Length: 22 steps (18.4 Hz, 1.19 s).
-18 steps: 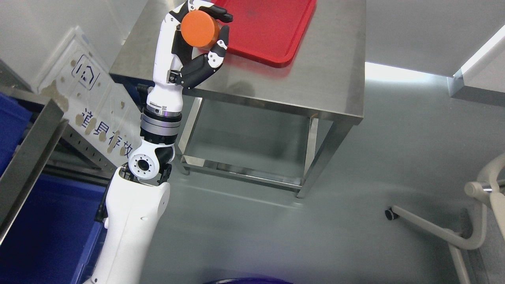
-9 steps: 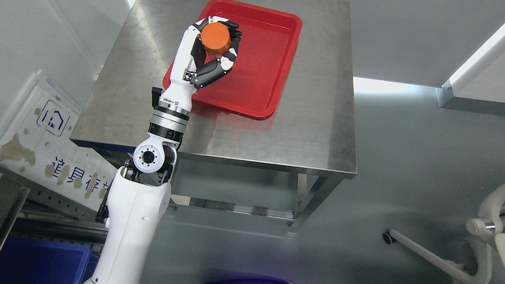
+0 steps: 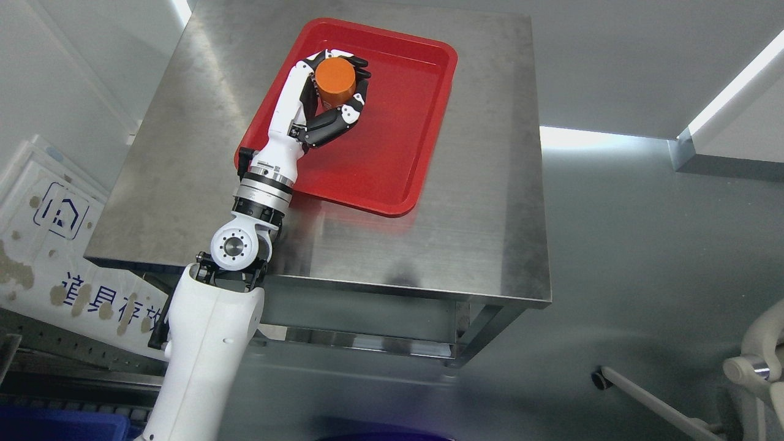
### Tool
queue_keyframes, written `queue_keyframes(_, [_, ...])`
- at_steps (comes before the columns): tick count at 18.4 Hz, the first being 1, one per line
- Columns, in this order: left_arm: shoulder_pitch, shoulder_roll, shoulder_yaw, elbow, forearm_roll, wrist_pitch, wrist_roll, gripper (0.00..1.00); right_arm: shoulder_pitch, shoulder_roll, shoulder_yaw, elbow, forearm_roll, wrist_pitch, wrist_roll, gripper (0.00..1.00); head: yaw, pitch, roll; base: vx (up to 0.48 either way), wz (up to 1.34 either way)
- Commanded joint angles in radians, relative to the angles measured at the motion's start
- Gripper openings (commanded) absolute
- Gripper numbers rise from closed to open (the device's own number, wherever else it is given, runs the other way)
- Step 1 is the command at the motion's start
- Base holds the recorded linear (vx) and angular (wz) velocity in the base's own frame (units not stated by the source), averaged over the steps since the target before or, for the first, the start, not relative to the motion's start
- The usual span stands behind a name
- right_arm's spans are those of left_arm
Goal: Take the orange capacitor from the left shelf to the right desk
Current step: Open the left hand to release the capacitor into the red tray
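Left hand reaches in from the lower left, fingers clamped around the orange capacitor, carrying it flat end up above the red tray on the steel counter, likely for a set-down. The tray looks otherwise empty.

An orange capacitor is seen in a left hand coloured white w/ black fingers. A glossy red tray is shown on a brushed silver-grey desk. The floor is rendered pale grey. A white sign is marked w/ blue characters & brown blotches. A blue bin is glimpsed at bottom left.
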Motion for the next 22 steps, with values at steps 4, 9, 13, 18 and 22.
queue_keyframes(4, [-0.007, 0.017, 0.001, 0.032, -0.009, 0.051, 0.000, 0.39, 0.014, -0.017, -0.011, -0.034, 0.000, -0.001, 0.000, 1.00, 0.0000, 0.000, 0.000, 0.005, 0.00])
queue_keyframes(9, [-0.042, 0.017, -0.002, 0.029, -0.008, 0.039, 0.000, 0.86, 0.014, -0.017, -0.011, -0.034, 0.000, -0.001, 0.000, 1.00, 0.0000, 0.000, 0.000, -0.012, 0.00])
queue_keyframes(13, [-0.061, 0.017, 0.004, 0.006, -0.008, -0.066, 0.061, 0.99, 0.014, -0.017, -0.011, -0.034, 0.000, -0.001, 0.000, 1.00, 0.0000, 0.000, 0.000, 0.000, 0.00])
queue_keyframes(18, [-0.038, 0.017, 0.079, -0.081, -0.006, -0.130, 0.121, 1.00, 0.014, -0.017, -0.011, -0.034, 0.000, -0.001, 0.000, 1.00, 0.0000, 0.000, 0.000, 0.000, 0.00])
queue_keyframes(22, [0.039, 0.017, 0.209, -0.082, -0.006, -0.111, 0.112, 1.00, 0.014, -0.017, -0.011, -0.034, 0.000, -0.001, 0.000, 1.00, 0.0000, 0.000, 0.000, 0.000, 0.00])
